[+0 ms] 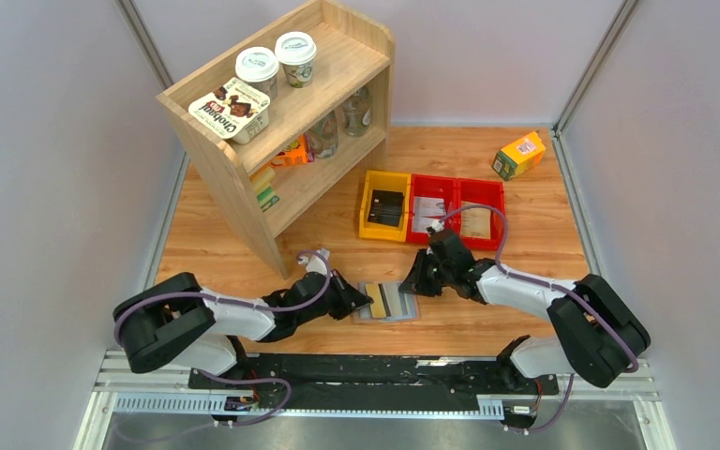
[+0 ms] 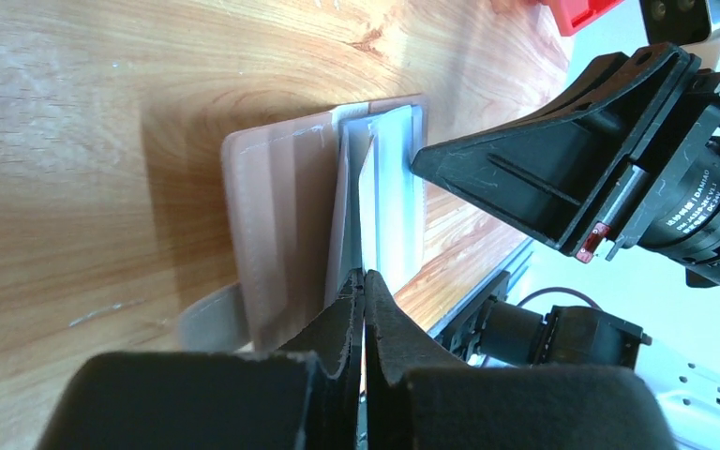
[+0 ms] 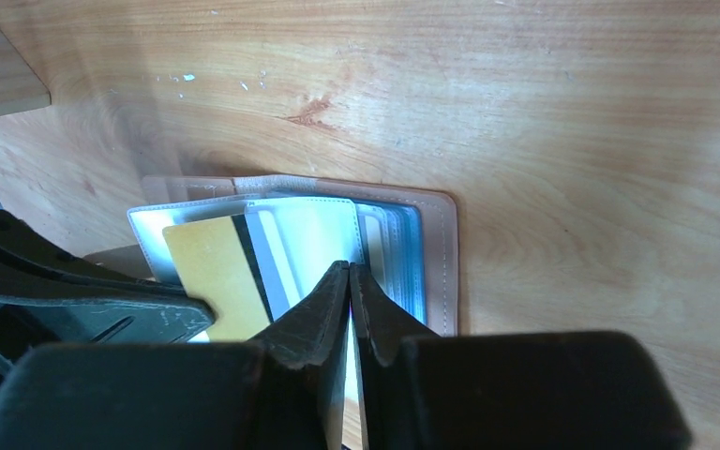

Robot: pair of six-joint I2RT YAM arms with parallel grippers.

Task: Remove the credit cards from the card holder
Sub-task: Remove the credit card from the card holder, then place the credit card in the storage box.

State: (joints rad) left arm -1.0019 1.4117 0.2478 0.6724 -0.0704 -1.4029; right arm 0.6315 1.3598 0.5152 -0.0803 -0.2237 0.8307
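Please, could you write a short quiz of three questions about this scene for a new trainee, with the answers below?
1. True or false: the card holder lies closed inside the yellow bin.
2. In the right wrist view, the right gripper is slightly open over a pale card. What colour is the card beside it? A) green B) tan-yellow C) red
3. How many red bins stand next to the yellow bin?
Key: 1. False: it lies open on the table, between the left gripper and the right one. 2. B. 3. Two.
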